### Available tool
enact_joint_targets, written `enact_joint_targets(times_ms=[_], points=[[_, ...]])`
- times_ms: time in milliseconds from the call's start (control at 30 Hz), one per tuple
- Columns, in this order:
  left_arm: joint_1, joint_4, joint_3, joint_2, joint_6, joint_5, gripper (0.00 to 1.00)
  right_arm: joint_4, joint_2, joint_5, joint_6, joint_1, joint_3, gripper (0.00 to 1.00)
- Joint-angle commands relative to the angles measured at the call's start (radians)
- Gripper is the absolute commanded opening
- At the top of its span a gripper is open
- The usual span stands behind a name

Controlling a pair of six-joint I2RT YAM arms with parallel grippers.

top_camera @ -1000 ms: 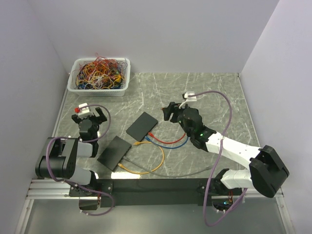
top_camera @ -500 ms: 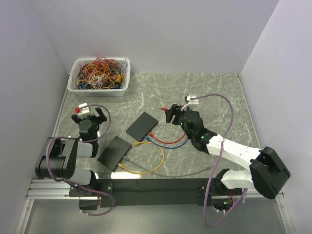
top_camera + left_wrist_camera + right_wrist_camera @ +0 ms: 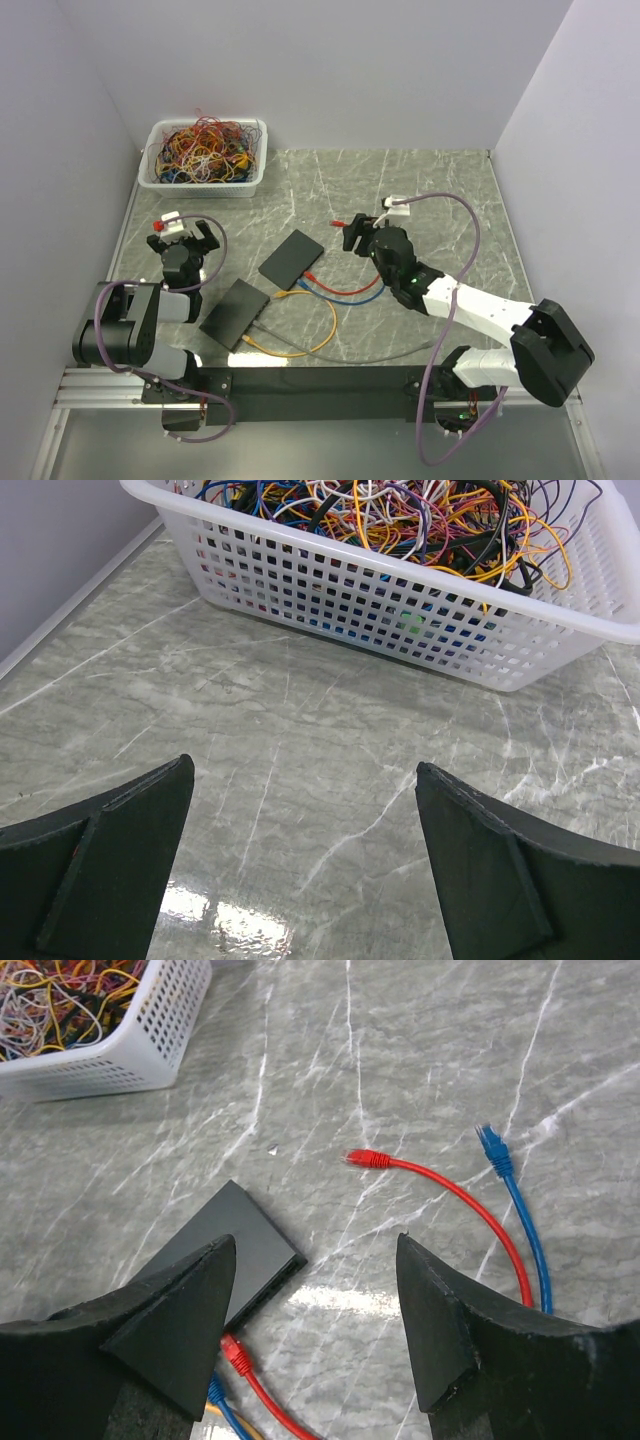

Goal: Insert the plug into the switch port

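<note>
Right wrist view shows the red plug loose on the tabletop, just ahead of the right end effector, whose jaws stand wide and empty. The plug looks light and rigid on a limp cable, so it is probably best pinched across its body. A blue cable crowds its right, and the switch lies near left. The left end effector gapes empty, well apart.

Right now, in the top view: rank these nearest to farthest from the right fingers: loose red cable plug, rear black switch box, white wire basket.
1. Loose red cable plug, just ahead of the right fingers.
2. Rear black switch box, to their left, mid-table.
3. White wire basket, far back-left corner.
</note>
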Motion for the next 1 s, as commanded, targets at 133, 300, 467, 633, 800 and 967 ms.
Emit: enact_joint_targets(times_ms=[133,300,467,633,800,967], points=[[0.004,0.06,0.005,0.003,0.013,0.018,0.99,0.0,0.017,0.036,0.021,-0.005,0.045,0.72],[0.004,0.062,0.006,0.003,0.012,0.018,0.99,-0.006,0.031,0.027,0.027,-0.007,0.055,0.72],[0.004,0.06,0.005,0.001,0.012,0.018,0.99,-0.007,0.05,-0.004,0.041,-0.007,0.071,0.72],[0.004,0.062,0.006,0.001,0.013,0.018,0.99,0.02,0.034,-0.037,0.041,-0.005,0.046,0.72],[0.004,0.06,0.005,0.001,0.013,0.018,0.99,0.106,0.005,-0.103,0.024,-0.001,0.008,0.72],[0.004,0.062,0.005,0.001,0.012,0.018,0.99,0.189,-0.008,-0.156,-0.004,0.038,-0.032,0.72]])
